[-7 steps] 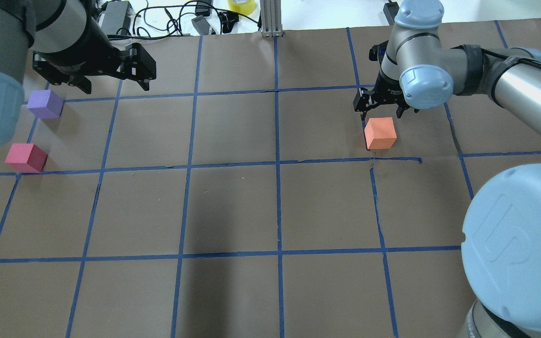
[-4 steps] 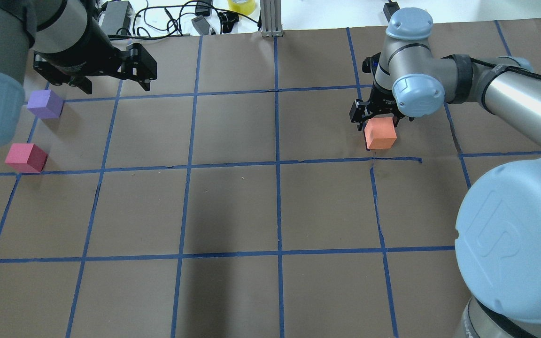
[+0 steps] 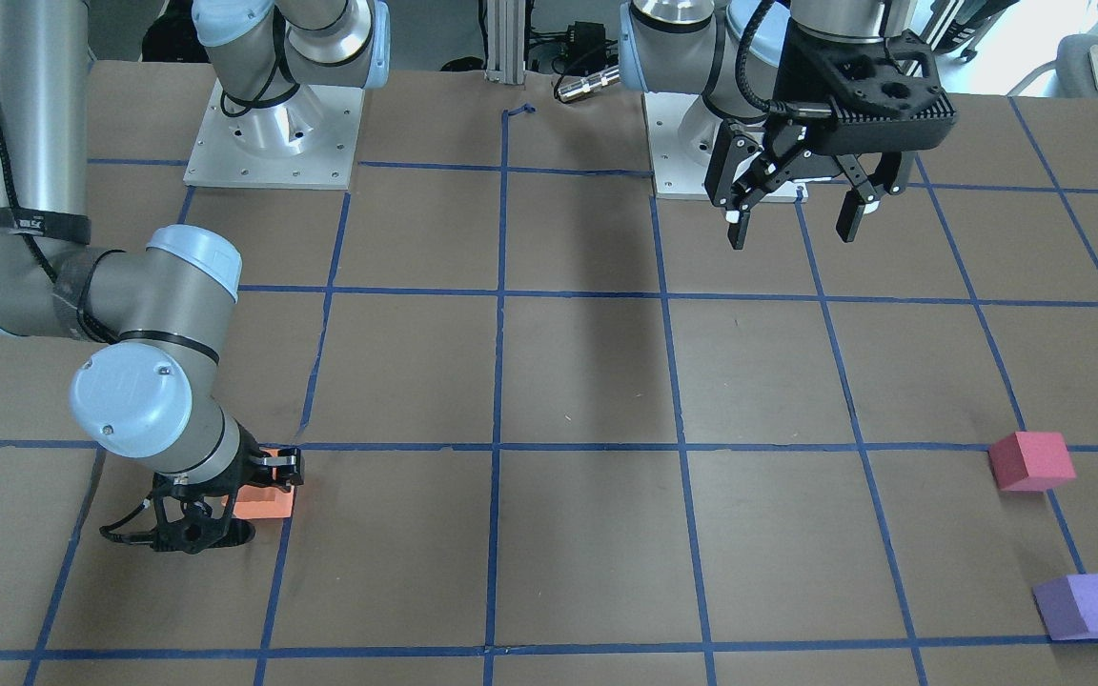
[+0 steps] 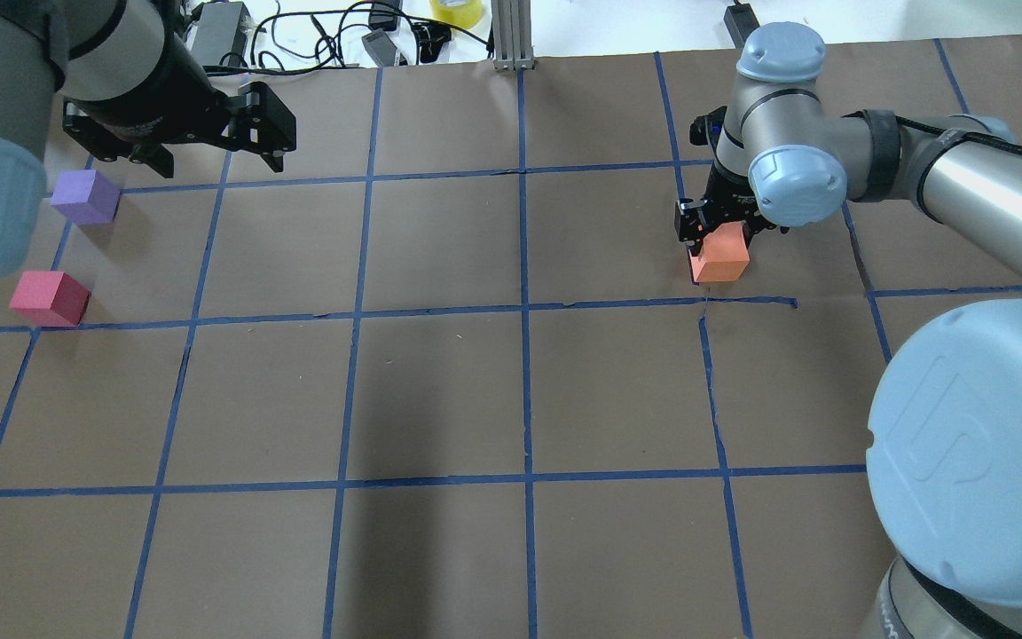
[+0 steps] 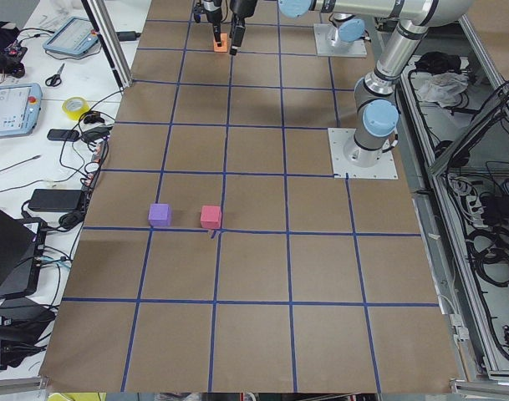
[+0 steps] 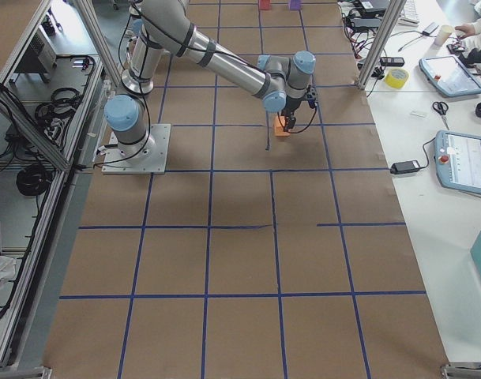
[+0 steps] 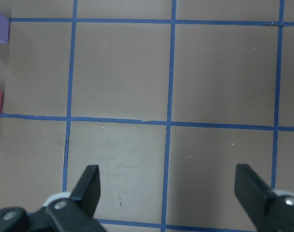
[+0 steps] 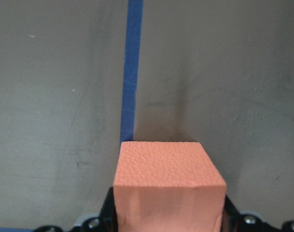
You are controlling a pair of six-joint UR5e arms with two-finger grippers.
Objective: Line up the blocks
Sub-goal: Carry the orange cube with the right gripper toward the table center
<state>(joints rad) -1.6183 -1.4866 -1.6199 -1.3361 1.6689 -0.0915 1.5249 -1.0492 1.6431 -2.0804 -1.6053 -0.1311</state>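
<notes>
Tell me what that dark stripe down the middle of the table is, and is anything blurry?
Overhead view: a soft-edged shadow on the table, not a stain; its source is unseen. Right wrist view: the orange block is sharp, its grainy surface clear.

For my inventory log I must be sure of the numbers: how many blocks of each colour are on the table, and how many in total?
orange block: 1
crimson red block: 1
purple block: 1
Total: 3 blocks
</notes>
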